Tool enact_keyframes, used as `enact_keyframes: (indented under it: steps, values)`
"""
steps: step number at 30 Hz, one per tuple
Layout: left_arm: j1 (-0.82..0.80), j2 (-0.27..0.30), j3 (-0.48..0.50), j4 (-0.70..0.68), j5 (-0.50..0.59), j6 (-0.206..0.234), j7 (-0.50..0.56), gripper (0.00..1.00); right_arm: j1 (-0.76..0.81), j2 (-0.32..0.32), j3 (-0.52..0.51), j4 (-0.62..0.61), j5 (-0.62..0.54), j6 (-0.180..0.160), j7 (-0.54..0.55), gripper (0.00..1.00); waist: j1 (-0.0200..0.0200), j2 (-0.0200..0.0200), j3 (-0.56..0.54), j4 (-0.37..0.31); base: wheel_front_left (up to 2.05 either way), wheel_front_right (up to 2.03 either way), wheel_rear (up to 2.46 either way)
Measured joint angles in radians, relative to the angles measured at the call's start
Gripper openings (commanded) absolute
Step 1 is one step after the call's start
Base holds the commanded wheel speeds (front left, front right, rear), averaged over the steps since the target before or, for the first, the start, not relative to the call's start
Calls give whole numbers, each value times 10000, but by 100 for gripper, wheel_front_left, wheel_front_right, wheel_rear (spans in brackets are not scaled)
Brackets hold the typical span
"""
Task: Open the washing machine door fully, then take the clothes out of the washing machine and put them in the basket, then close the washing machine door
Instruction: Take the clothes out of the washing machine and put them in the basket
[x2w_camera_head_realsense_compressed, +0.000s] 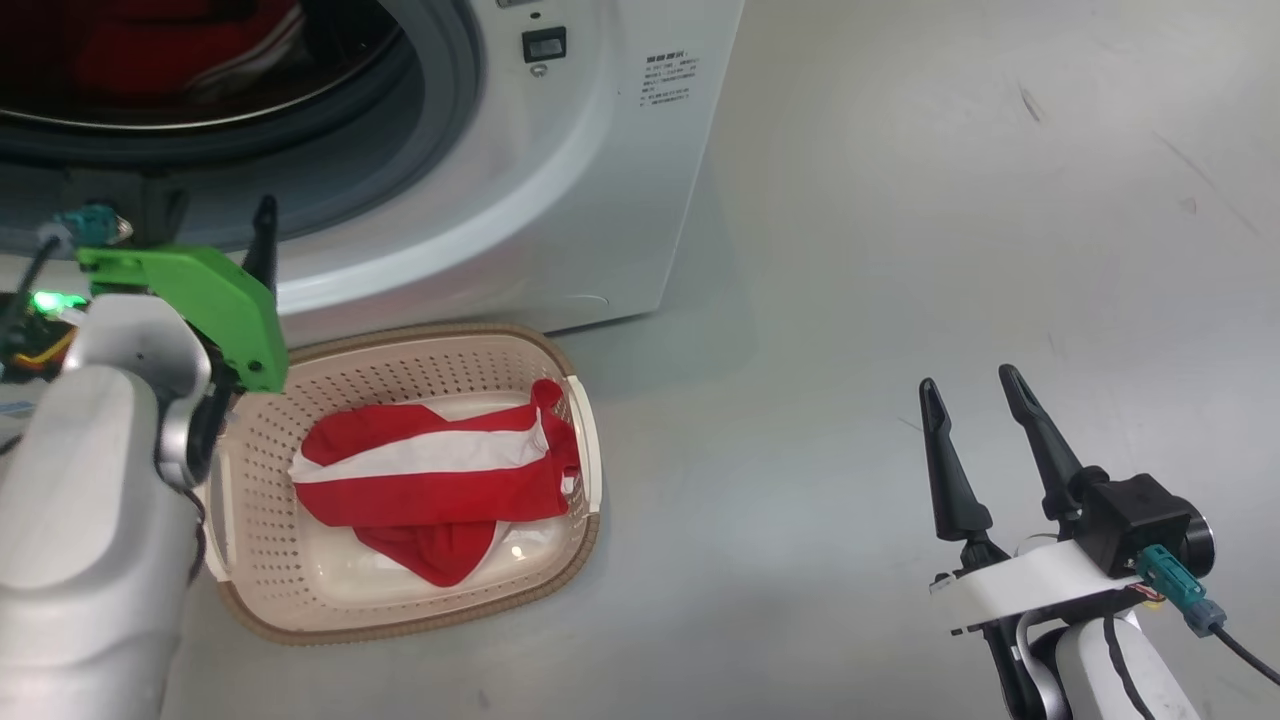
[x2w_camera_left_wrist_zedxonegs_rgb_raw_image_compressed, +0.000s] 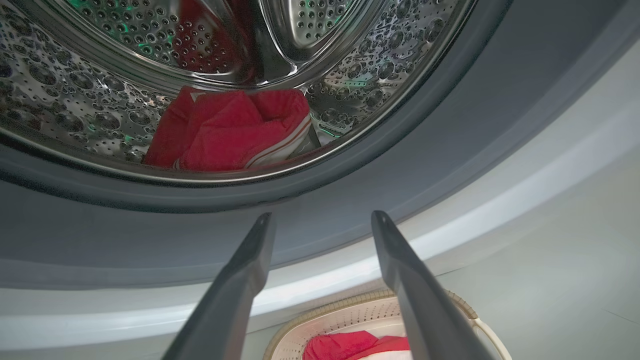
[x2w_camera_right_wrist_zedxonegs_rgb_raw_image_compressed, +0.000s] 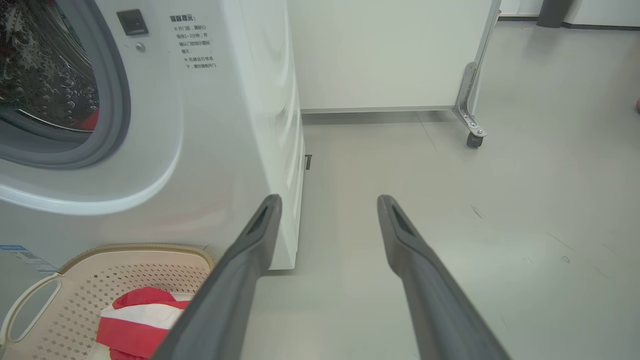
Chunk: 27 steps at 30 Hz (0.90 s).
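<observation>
— Two, we count. Our left wrist view looks into the washing machine (x2w_camera_head_realsense_compressed: 600, 200) drum (x2w_camera_left_wrist_zedxonegs_rgb_raw_image_compressed: 75, 100): a red heap (x2w_camera_left_wrist_zedxonegs_rgb_raw_image_compressed: 230, 130) inside.
— Our right wrist view adds a wheeled panel (x2w_camera_right_wrist_zedxonegs_rgb_raw_image_compressed: 390, 55). The basket (x2w_camera_head_realsense_compressed: 270, 450) sits before the machine, long side along it, holding a striped garment (x2w_camera_head_realsense_compressed: 440, 470). Left gripper (x2w_camera_left_wrist_zedxonegs_rgb_raw_image_compressed: 320, 217), right gripper (x2w_camera_head_realsense_compressed: 968, 380): fingers apart, empty.

A small notice (x2w_camera_right_wrist_zedxonegs_rgb_raw_image_compressed: 193, 42) in dark Chinese print stands on the white front of the washing machine (x2w_camera_right_wrist_zedxonegs_rgb_raw_image_compressed: 235, 130), just right of the drum opening and beside a black square (x2w_camera_right_wrist_zedxonegs_rgb_raw_image_compressed: 132, 22). Its heading looks like 温馨提示 and the lines under it include the figures 1-2, but the rest is too small to read for sure, and in the head view it is only a grey blur. A blue label (x2w_camera_right_wrist_zedxonegs_rgb_raw_image_compressed: 21, 255) low on the machine's front, at the left, carries print too fine to make out.
</observation>
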<state>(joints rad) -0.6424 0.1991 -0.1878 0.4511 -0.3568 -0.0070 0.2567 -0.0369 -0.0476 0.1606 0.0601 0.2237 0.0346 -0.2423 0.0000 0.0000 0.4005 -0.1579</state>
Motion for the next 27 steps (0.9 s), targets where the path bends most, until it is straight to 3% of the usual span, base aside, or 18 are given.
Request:
enact_keyframes:
  steps: [18, 27]
  values:
    - [-3314, 1651, 403, 658, 368, -2, 1756, 100, -1072, 46, 593, 242, 715, 86, -27, 100, 1, 0, 2289, -1141, 0, 0, 0]
    - [-4408, 2349, 357, 878, 721, -245, 2499, 100, -1504, 59, 970, 341, 1141, 82, -98, 100, 1, 0, 3138, -1569, 0, 0, 0]
